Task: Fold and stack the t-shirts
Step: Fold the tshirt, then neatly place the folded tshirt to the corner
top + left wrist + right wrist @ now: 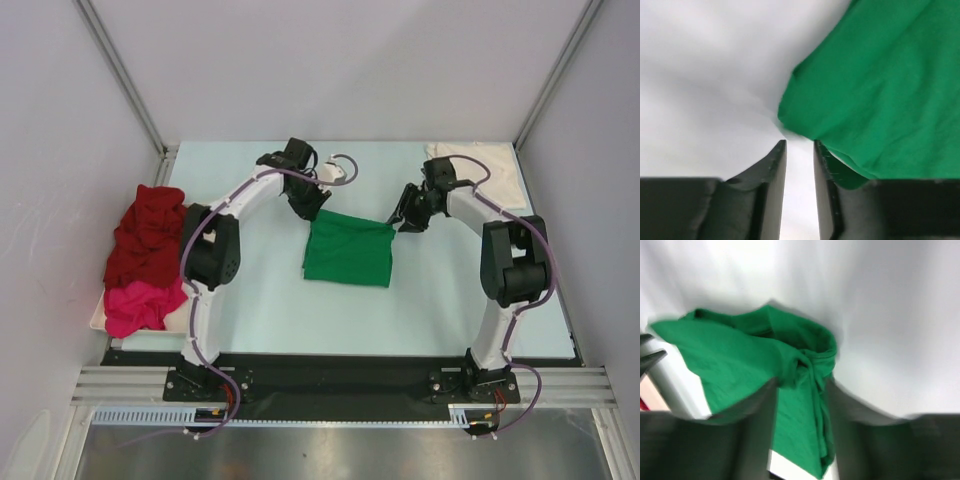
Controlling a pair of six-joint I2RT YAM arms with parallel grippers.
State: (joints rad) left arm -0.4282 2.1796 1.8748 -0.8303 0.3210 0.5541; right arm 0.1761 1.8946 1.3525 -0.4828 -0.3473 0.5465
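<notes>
A bright green t-shirt (348, 250) lies folded into a rough square at the table's middle. My left gripper (308, 210) hangs just over its far left corner. In the left wrist view that gripper (800, 142) is open, with bare table showing between its fingers and the green cloth (880, 90) beside the right finger. My right gripper (400, 222) is at the far right corner. Its jaws (801, 380) stand apart, with a bunched fold of green cloth (740, 360) lying between them. The dark red t-shirt (150, 235) and the magenta t-shirt (140, 305) are heaped at the left. A cream-white t-shirt (480, 170) lies at the far right.
The red and magenta heap rests on a shallow cream tray (97, 318) at the table's left edge. Grey walls and metal posts close in the back and both sides. Both arm bases stand on the black rail at the near edge.
</notes>
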